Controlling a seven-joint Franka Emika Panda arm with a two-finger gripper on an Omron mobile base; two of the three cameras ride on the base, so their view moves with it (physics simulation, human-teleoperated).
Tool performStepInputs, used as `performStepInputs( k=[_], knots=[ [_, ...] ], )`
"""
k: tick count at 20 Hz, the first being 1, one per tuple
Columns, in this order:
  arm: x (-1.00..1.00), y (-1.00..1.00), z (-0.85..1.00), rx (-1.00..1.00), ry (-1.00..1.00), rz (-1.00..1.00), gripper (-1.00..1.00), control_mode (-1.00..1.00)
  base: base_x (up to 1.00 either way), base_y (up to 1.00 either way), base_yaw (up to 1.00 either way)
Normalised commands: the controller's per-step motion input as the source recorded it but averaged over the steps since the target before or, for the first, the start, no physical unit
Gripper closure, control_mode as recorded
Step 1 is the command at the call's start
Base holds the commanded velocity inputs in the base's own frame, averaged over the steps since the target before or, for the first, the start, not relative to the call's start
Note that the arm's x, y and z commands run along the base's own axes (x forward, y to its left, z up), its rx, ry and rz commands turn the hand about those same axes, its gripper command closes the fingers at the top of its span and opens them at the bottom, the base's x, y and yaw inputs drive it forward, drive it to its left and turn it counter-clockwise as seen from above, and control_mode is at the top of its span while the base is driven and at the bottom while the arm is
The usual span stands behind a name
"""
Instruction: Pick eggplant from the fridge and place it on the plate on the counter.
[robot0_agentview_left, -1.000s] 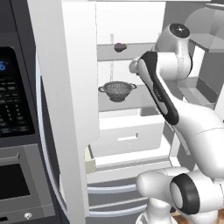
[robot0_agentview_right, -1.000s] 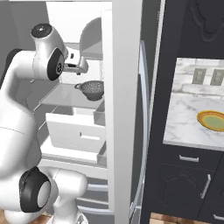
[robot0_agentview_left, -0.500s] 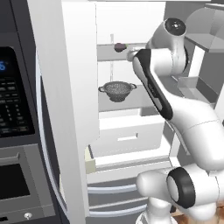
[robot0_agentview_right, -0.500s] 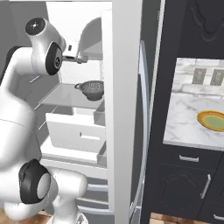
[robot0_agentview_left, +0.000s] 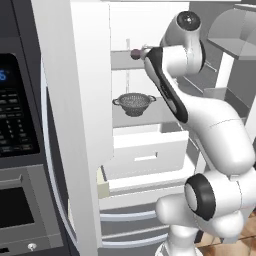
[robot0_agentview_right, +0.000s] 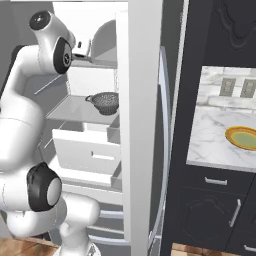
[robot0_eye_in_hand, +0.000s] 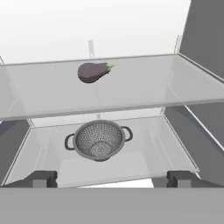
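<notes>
The eggplant lies toward the upper left of the hand view, on the upper glass shelf of the fridge, its green stem end pointing to the right of that frame. In the left base view it appears as a small dark lump near the top centre, just left of the arm's wrist. On the shelf below sits the colander, centre of the hand view and well apart from the eggplant.

The gripper reaches into the fridge with its jaws spread wide and nothing between them; the two dark fingertips rise at the bottom corners of the hand view. The step in hand looks like the approach to the pick, with no contact yet.

To do it well, the hand probably needs to shift toward the left of its own view and go forward so the eggplant sits centred between the fingers (right now it lies left of the midline). Closing across the narrow body rather than along its length should give a steadier hold. The fingertips ought to stay just above the glass and below whatever is overhead, though the gap looks tall. The plate waits on the counter, at the right edge of the right base view.
</notes>
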Motion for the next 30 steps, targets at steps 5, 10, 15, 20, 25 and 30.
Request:
performStepInputs(
  k=[5, 10, 15, 20, 25, 30],
  knots=[
    [0.29, 0.01, 0.0, 0.0, 0.0, 0.0, -1.0, -1.0, 0.0, 0.0, 0.0],
    [0.25, 0.1, 0.0, 0.0, 0.0, 0.0, -1.0, -1.0, 0.0, 0.0, 0.0],
    [0.24, 0.11, 0.0, 0.0, 0.0, 0.0, -1.0, -1.0, 0.0, 0.0, 0.0],
    [0.27, 0.08, 0.0, 0.0, 0.0, 0.0, -1.0, -1.0, 0.0, 0.0, 0.0],
    [0.3, 0.07, 0.0, 0.0, 0.0, 0.0, -1.0, -1.0, 0.0, 0.0, 0.0],
    [0.38, 0.08, 0.0, 0.0, 0.0, 0.0, -1.0, -1.0, 0.0, 0.0, 0.0]
  ],
)
